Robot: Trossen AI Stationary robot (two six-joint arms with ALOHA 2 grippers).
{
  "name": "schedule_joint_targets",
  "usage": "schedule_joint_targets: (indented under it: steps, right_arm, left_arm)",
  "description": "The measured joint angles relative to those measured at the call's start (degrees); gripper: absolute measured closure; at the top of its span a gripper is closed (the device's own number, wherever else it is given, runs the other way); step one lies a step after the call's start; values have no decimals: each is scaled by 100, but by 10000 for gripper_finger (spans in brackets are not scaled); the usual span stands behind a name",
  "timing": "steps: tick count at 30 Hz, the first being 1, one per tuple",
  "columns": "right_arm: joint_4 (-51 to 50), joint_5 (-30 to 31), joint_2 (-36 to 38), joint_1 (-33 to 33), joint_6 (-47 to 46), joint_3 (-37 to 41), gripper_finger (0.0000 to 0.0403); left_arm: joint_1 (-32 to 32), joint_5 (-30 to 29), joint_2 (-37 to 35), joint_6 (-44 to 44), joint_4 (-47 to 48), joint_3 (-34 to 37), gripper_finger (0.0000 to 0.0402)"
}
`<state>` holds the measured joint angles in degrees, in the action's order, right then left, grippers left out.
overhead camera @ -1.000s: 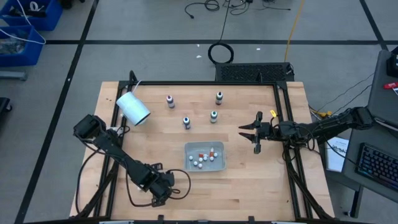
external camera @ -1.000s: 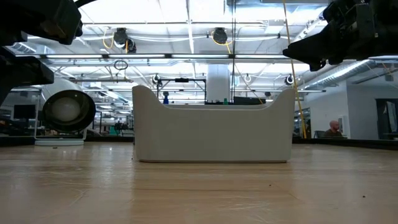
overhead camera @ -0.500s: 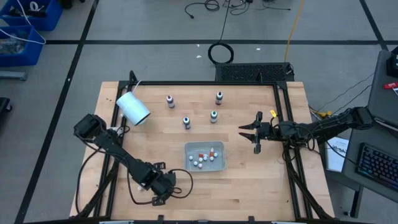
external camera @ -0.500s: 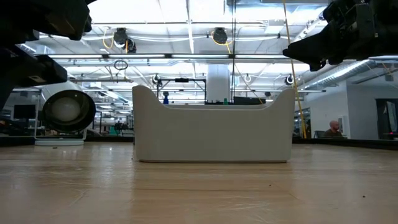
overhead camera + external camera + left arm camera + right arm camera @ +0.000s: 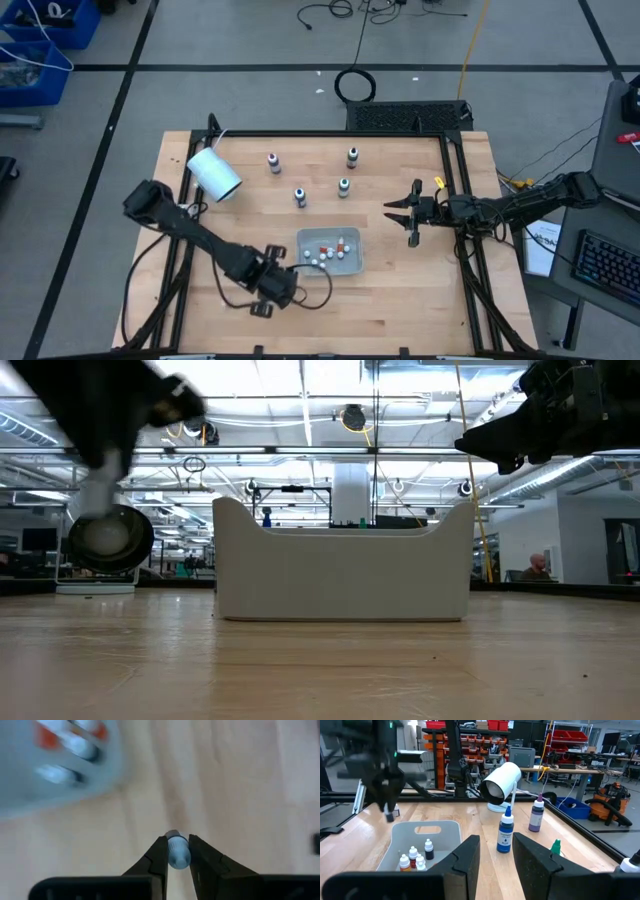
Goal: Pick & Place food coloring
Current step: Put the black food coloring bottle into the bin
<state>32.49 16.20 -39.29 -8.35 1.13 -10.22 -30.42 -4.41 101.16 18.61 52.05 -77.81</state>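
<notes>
Fingers of our left gripper clamped a tiny pale-capped bottle, carried at seven o'clock of the grey bin for dropping in; our right gripper, fingers apart, waited at three o'clock.

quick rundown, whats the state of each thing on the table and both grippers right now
left gripper: shut on a small bottle, beside the tray
right gripper: open, empty, hovering right of the tray
tray: upright, holding several small bottles
four bottles: upright, untouched, behind the tray
white lamp: standing on its base
</notes>
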Motion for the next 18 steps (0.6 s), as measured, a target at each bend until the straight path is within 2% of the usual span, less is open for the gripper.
schedule_joint_targets:
  steps: [3, 7, 13, 18]
  right_arm:
    - [-18, 0, 1, -1, 4, 0, 298]
    - [-58, 1, 1, 0, 16, 0, 298]
    - [-105, -1, 0, 1, 17, 0, 298]
    - [-105, 1, 2, 0, 17, 0, 298]
  left_arm:
    - [255, -351, 0, -728, 534, -552, 345]
    - [759, -500, -9, -1860, 467, -984, 345]
    - [1816, -79, -9, -2954, 410, -782, 345]
    - [2382, 360, -4, -3739, -17, -749, 345]
